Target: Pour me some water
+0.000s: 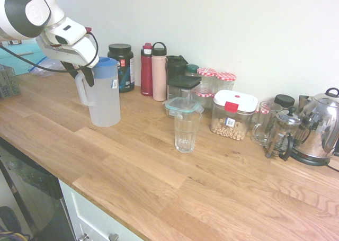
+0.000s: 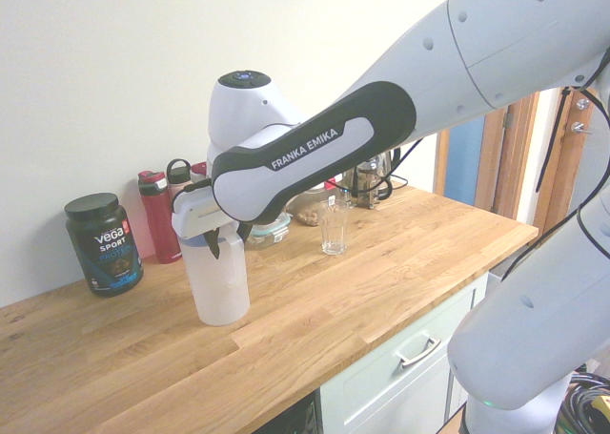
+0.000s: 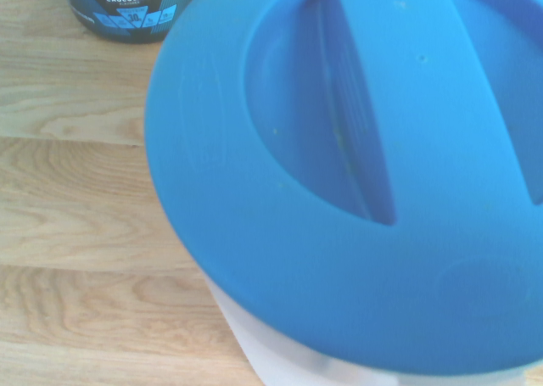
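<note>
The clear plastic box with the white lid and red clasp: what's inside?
Pale, roundish pieces cover the bottom of the box; the lid hides nothing else I can make out.

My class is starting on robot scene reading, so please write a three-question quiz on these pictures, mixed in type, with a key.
1. True or false: the jug stands upright on the wooden counter.
2. Multiple choice: what is inside the drinking glass?
A. Milk
B. Nothing visible
C. Chickpeas
3. Fill in the blank: the lid on the jug is coloured ____.

Key: 1. True; 2. B; 3. blue
</note>
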`<state>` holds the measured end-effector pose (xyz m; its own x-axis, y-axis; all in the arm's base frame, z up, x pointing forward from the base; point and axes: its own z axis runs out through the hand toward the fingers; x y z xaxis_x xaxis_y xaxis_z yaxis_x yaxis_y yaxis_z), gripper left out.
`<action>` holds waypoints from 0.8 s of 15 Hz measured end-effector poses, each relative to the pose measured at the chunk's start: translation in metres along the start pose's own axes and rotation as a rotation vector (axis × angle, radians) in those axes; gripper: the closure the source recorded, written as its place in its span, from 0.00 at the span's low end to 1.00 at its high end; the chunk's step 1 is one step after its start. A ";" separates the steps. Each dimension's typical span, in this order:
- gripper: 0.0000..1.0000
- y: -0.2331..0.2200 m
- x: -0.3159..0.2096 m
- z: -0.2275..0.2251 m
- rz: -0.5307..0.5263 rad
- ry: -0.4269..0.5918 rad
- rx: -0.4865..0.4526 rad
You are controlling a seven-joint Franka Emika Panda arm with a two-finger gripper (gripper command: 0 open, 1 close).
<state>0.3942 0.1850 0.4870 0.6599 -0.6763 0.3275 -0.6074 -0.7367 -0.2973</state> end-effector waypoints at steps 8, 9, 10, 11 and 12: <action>1.00 -0.001 -0.005 -0.001 -0.005 -0.011 -0.004; 1.00 -0.001 -0.005 -0.001 -0.006 -0.013 -0.007; 1.00 0.000 -0.005 -0.001 -0.005 -0.015 -0.009; 1.00 0.001 -0.004 -0.001 -0.002 -0.017 -0.012; 1.00 0.002 -0.003 -0.002 0.003 -0.023 -0.014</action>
<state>0.3901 0.1852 0.4871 0.6676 -0.6787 0.3061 -0.6158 -0.7344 -0.2855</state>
